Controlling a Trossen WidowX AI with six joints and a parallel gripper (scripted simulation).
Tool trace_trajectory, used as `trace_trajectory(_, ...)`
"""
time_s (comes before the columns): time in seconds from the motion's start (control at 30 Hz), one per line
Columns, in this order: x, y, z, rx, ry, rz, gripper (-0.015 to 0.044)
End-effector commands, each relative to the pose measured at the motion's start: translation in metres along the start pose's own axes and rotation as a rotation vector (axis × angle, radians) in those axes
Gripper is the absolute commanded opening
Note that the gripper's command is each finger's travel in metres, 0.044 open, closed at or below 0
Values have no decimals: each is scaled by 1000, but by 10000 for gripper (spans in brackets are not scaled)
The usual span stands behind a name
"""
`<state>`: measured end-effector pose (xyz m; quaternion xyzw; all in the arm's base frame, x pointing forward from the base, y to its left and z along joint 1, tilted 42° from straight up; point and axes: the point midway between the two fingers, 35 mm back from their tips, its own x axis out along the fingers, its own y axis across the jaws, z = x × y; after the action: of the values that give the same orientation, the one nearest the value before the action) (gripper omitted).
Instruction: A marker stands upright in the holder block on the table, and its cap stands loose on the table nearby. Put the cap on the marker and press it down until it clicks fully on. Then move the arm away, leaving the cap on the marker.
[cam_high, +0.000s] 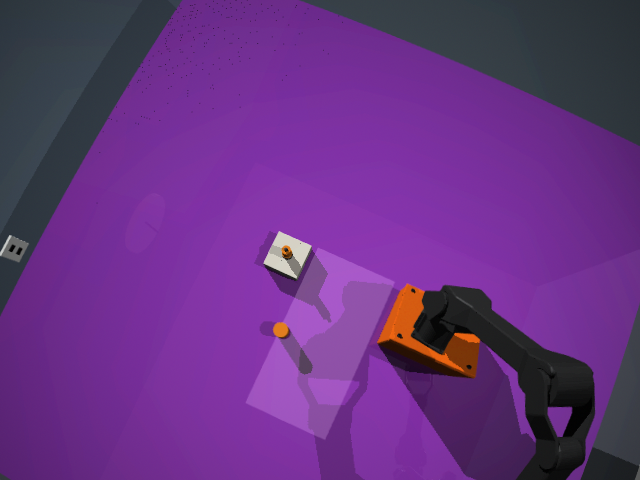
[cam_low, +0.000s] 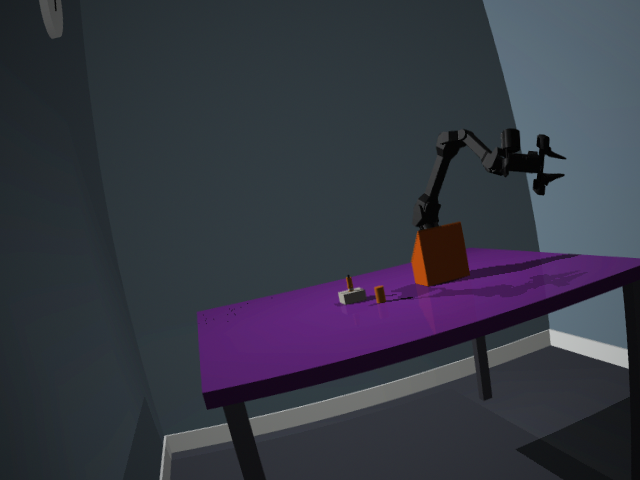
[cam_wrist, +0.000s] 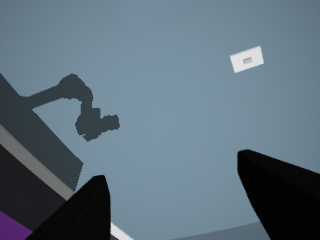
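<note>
An orange marker (cam_high: 285, 253) (cam_low: 349, 282) stands upright in the pale holder block (cam_high: 275, 259) (cam_low: 353, 297) near the middle of the purple table (cam_high: 361, 155) (cam_low: 310, 335). Its orange cap (cam_high: 280, 329) (cam_low: 379, 293) stands loose on the table beside the block, apart from it. My gripper (cam_low: 554, 166) (cam_wrist: 172, 174) is open and empty. It is held high in the air, far out past the arm's pedestal and well away from the cap and marker. The wrist view shows only the wall between the fingers.
The arm rises from an orange pedestal (cam_high: 398, 325) (cam_low: 439, 253) on the table, between the cap and the gripper. A white wall plate (cam_wrist: 247, 60) and a sliver of table (cam_wrist: 10, 235) show in the wrist view.
</note>
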<state>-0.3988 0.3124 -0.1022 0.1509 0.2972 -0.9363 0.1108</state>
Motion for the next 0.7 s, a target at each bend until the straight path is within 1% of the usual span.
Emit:
trace_trajectory(0.0,-40,-13,-43,167,169,-67,250)
trace_trajectory(0.17,-105,-21,-97,420,396,-165,250)
trace_trajectory(0.37,-187,-9,-144,708,637,-274,250)
trace_trajectory(0.53,-268,21,-175,941,849,-366,250)
trace_trajectory(0.67,-331,56,-187,1131,1011,-427,250)
